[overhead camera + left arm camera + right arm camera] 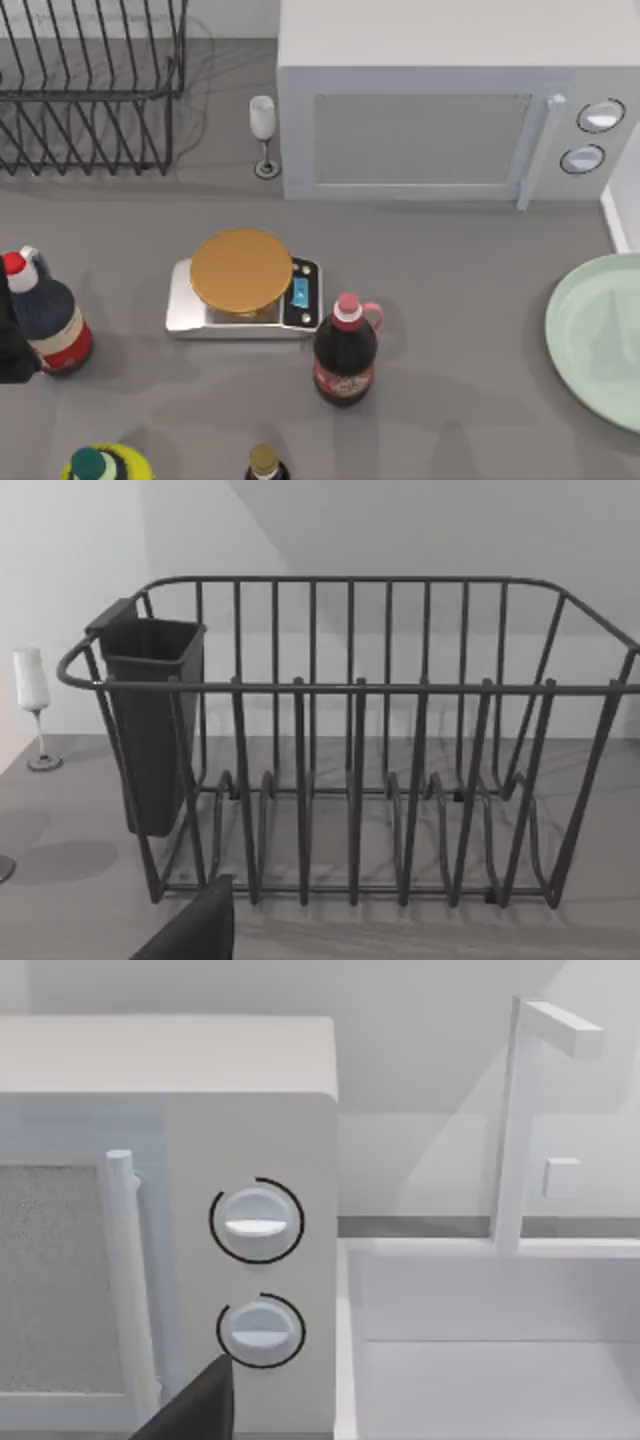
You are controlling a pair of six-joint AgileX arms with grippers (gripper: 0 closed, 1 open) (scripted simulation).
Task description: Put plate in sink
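Along the table's left edge, the left arm [12, 340] is a dark shape beside a red-capped bottle [45, 320]; I cannot tell how its fingers stand. Its wrist camera looks at the black dish rack [360, 740] in the back left corner, with a wine glass [33, 705] just off the rack's side.

Mid-table sits the scale [243, 297] with its orange platter, a dark cola bottle [345, 350] just beside it, and the microwave [440, 110] against the back edge.

At the right edge lies the plate [600, 335], flat on the table and partly cut off from sight, with nothing gripping it. The sink [480, 1360] is in the back right corner, next to the microwave, its basin bare under a white faucet [520, 1120].

The right arm's fingers I cannot judge either; a dark sliver [195, 1410] shows in its wrist view, facing microwave and sink.

So, by my reckoning, nothing is done yet: the plate must be reached, gripped, lifted and carried back into the sink.
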